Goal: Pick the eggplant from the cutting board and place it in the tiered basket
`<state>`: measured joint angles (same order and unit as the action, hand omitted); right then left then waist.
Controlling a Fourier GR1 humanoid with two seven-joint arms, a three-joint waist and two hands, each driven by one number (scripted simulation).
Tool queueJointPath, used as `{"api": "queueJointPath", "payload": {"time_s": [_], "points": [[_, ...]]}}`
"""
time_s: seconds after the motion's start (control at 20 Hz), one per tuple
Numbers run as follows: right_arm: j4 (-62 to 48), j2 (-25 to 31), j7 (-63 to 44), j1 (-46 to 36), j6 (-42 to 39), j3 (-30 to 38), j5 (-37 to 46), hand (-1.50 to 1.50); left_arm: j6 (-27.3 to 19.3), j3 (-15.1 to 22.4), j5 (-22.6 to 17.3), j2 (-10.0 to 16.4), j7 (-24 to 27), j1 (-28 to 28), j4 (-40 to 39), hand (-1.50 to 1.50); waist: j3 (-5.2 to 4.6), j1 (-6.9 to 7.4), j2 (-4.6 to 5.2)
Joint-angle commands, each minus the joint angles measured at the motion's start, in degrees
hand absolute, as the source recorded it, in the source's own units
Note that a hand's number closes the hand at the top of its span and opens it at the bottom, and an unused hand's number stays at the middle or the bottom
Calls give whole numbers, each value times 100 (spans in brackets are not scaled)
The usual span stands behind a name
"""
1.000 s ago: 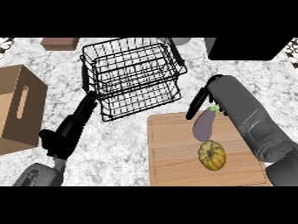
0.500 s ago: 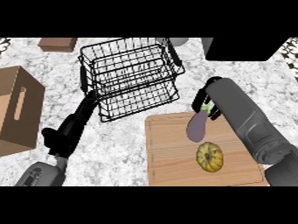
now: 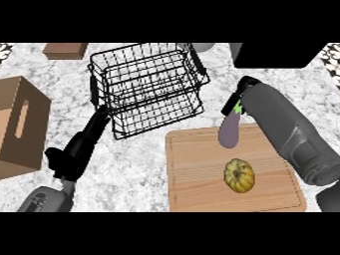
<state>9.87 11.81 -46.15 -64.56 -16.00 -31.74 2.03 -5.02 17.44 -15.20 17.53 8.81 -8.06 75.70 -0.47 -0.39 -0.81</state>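
Right hand [image 3: 243, 85] fingers [image 3: 232, 102] pinching eggplant [image 3: 229, 132] stem, eggplant hanging below them, over cutting board [image 3: 198, 191]

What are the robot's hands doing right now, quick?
Left hand: open, fingers straight, holding nothing.
Right hand: closed on the eggplant at its stem end.

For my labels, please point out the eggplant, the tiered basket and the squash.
eggplant [image 3: 229, 132], head view, middle of purple body.
tiered basket [image 3: 158, 117], head view, front wire wall.
squash [image 3: 240, 175], head view, its yellow centre.
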Motion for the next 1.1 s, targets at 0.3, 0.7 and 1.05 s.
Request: {"api": "queueJointPath", "payload": {"time_s": [0.3,0.7,1.05], "points": [[1883,1687,4486,611,1247,-1342,1613,150,-25,-165,-100,50,34,173,30,0,78,-233,28],[2527,2461,6449,848,1214,495,-61,150,-73,-124,27,108,-183,108,264,0,60,-68,31],[3655,2848,6011,668,586,991,-250,150,58,-99,116,-70,-311,27,232,0,44,-1,50]]}}
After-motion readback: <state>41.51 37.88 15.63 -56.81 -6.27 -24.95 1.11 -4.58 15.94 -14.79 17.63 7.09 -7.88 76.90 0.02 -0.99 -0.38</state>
